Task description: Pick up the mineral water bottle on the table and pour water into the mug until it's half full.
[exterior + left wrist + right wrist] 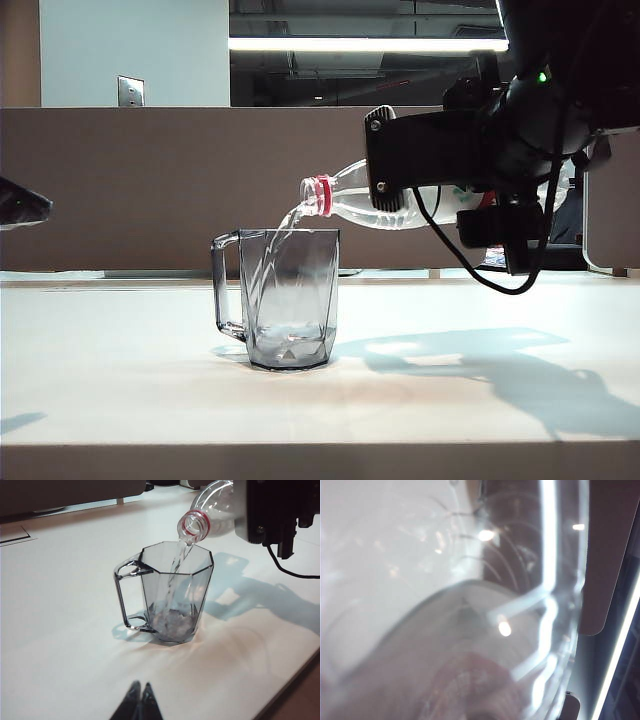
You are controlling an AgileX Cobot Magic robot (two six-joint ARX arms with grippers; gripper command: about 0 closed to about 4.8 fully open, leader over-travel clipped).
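Observation:
My right gripper (400,185) is shut on the mineral water bottle (345,196), holding it tilted with its red-ringed neck just over the rim of the mug (290,300). A thin stream of water (285,225) runs from the mouth into the mug, where a shallow layer lies at the bottom. The mug stands upright on the table (120,370), handle to the left. The left wrist view shows the same pour: bottle (212,502), stream of water (176,565), mug (175,590), right gripper (260,515). The bottle's clear wall (470,605) fills the right wrist view. My left gripper (141,683) is shut, empty, well short of the mug.
A brown partition (150,180) runs behind the table. A black cable (470,265) loops below the right arm. The left arm's dark tip (20,205) shows at the exterior view's left edge. The table's brown front edge (300,462) lies close in front of the mug.

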